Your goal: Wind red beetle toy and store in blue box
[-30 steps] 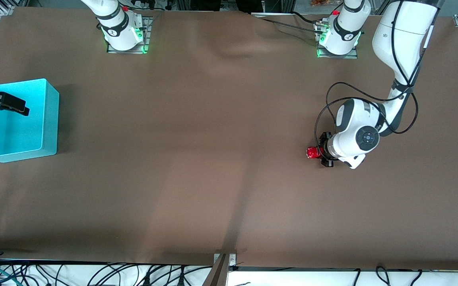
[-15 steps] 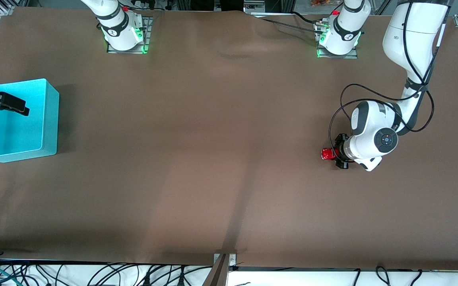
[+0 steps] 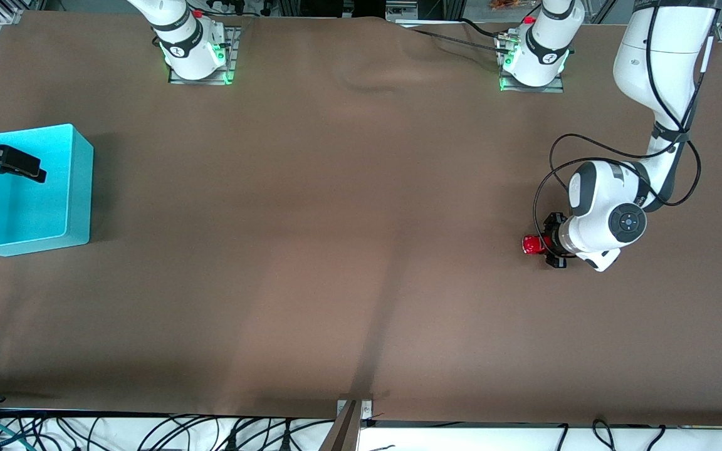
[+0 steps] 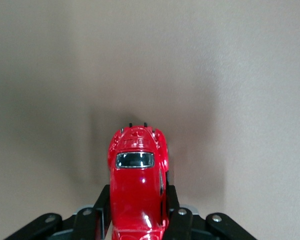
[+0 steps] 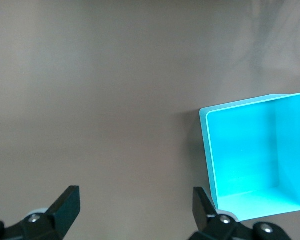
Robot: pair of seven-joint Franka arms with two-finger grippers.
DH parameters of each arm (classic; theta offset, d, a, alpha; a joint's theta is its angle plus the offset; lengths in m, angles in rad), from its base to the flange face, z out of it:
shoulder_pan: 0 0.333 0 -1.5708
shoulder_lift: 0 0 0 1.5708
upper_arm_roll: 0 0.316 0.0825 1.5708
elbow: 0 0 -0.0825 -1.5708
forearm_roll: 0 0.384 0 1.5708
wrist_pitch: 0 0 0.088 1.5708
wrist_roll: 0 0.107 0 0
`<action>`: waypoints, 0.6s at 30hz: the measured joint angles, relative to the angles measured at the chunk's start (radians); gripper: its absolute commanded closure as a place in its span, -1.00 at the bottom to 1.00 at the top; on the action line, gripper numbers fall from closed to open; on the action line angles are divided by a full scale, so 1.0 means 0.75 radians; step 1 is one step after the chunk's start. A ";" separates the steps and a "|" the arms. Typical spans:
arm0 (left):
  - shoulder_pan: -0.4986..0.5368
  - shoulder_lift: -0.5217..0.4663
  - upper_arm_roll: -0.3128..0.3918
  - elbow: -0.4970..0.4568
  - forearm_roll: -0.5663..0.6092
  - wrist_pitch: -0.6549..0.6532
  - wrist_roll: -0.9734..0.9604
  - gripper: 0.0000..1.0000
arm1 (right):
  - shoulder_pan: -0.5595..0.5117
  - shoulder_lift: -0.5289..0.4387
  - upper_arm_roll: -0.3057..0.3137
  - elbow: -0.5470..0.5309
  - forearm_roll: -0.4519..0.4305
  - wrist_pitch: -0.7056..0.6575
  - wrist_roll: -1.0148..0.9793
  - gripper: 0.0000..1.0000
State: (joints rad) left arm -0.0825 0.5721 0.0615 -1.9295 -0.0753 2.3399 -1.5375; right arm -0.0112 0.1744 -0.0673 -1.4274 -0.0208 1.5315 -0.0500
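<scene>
The red beetle toy [image 3: 530, 244] is a tiny glossy red car, low at the brown tabletop toward the left arm's end. My left gripper [image 3: 540, 245] is shut on its sides. In the left wrist view the red beetle toy [image 4: 138, 170] sticks out from between the black fingers [image 4: 176, 220], its dark window showing. The blue box [image 3: 80, 188] stands open-topped at the right arm's end of the table. My right gripper [image 3: 17, 165] hangs open over the box and holds nothing. In the right wrist view the blue box [image 5: 210, 150] shows empty beside my right gripper [image 5: 135, 210].
Both arm bases [image 3: 195, 50] stand on the table's edge farthest from the front camera. A brown cloth [image 3: 336, 219] covers the table, with slight wrinkles between the bases. Cables [image 3: 586, 156] loop off the left arm's wrist.
The left arm has moved steadily toward its own end of the table, taking the gripped red beetle toy along low over the cloth. The right arm has stayed still.
</scene>
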 measured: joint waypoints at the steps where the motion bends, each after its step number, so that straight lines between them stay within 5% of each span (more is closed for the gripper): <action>1: 0.000 0.000 0.000 0.000 0.000 0.000 0.001 1.00 | 0.000 0.000 0.000 0.000 0.000 0.000 0.000 -1.00; 18: 0.007 0.001 0.014 0.000 0.000 0.004 0.050 1.00 | 0.000 0.000 0.000 0.000 0.000 0.000 0.000 -1.00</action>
State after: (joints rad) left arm -0.0776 0.5731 0.0718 -1.9294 -0.0753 2.3428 -1.4999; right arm -0.0112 0.1744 -0.0673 -1.4274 -0.0208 1.5315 -0.0501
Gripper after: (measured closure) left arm 0.542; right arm 0.000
